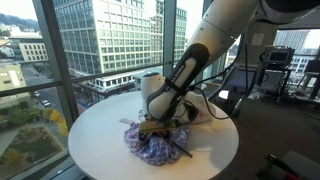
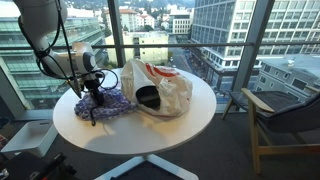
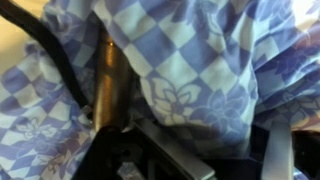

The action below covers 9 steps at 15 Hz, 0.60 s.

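Closest in, the wrist view is filled by a blue-and-white checked cloth (image 3: 200,70) printed with small flowers and bunched into soft folds. The end effector (image 3: 215,155) sits buried in it. Its grey fingers (image 3: 170,158) show at the bottom edge with fabric over and between them, and I cannot tell how far apart they stand or whether they pinch any of it. A dark cord (image 3: 60,65) crosses the fabric at the left of that view.

In both exterior views the checked cloth (image 1: 150,143) lies as a crumpled heap near the rim of a round white counter (image 1: 100,130). The arm (image 1: 185,70) bends down over the heap, and the end effector (image 2: 95,98) rests on top of it. Just beside the heap, in an exterior view, a white plastic bag (image 2: 168,85) with red print gapes open, with a dark thing (image 2: 148,97) in its mouth.

Past the counter are a dark floor (image 2: 240,160) and a wooden-armed chair (image 2: 280,115). Behind them stand floor-to-ceiling windows (image 2: 230,40), with office buildings (image 1: 100,35) and streets far below.
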{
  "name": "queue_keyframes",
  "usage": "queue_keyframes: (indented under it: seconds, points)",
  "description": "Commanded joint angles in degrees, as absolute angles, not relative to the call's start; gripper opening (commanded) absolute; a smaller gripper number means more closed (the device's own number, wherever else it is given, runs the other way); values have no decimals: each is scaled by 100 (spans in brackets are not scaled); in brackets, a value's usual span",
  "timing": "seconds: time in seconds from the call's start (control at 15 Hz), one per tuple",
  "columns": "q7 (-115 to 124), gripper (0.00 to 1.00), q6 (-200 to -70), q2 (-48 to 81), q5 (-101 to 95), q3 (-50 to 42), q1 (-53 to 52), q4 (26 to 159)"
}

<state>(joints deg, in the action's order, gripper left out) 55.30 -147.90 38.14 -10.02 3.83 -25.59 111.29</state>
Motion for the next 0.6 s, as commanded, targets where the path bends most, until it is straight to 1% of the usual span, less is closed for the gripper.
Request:
queue_keyframes:
  seconds: [0.0, 0.13, 0.27, 0.33, 0.53]
  points:
    - [5252, 20, -14712, 3538, -467, 558, -2361, 11232]
    - [5267, 9, -14781, 3334, -241, 537, -2308, 11287]
    - [5327, 10, -14874, 3105, -151, 462, -2295, 11353]
    - [5377, 12, -14930, 2993, -160, 408, -2306, 11378]
    - [5443, 12, -14988, 2712, -268, 289, -2315, 11394]
